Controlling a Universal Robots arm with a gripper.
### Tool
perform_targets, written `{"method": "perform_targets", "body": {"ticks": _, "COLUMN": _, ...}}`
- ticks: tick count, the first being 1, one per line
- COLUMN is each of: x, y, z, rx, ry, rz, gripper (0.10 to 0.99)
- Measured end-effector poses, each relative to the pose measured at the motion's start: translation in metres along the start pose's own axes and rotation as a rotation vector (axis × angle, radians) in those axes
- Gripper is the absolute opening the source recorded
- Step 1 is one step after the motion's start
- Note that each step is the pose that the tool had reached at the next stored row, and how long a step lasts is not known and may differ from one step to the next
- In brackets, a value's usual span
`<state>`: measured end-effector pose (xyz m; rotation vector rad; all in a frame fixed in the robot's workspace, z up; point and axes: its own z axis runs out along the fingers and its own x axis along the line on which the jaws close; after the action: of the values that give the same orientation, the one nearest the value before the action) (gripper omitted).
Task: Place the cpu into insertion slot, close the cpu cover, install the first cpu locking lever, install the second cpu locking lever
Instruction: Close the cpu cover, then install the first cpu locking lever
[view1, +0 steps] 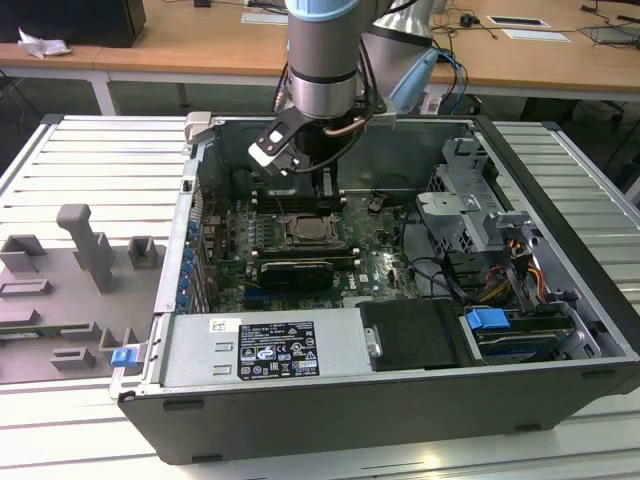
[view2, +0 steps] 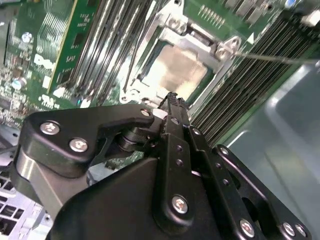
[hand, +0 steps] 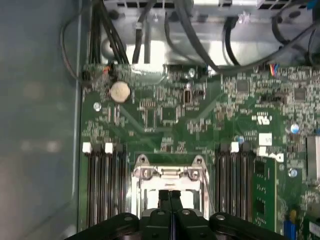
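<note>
One cpu (view2: 177, 72) lies socketed just beneath the tool (view2: 172, 98); jaws pressed together.

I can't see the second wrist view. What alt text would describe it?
A black gripper, its fingers pressed together, points at the edge of a processor socket. The cpu lies in it, its dull silver top framed by the cpu cover, on a green motherboard between rows of memory slots.
</note>
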<state>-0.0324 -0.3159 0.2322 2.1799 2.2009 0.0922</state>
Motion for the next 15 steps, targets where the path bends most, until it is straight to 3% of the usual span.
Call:
{"method": "perform_targets", "body": {"ticks": 1, "x": 0.0001, "y": -0.0055, "z": 0.0, "rx": 0.0, "ry": 0.0001, "rz": -0.001, "gripper": 0.106}}
{"method": "perform_targets", "body": {"ticks": 5, "x": 0.0002, "y": -0.0131, "z": -0.0004, "rx": 0.0, "ry": 0.0001, "rz": -0.001, "gripper": 0.106}}
{"method": "perform_targets", "body": {"ticks": 15, "x": 0.0002, "y": -0.015, "z": -0.0029, "rx": 0.0, "ry": -0.0031, "rz": -0.002, "gripper": 0.106}}
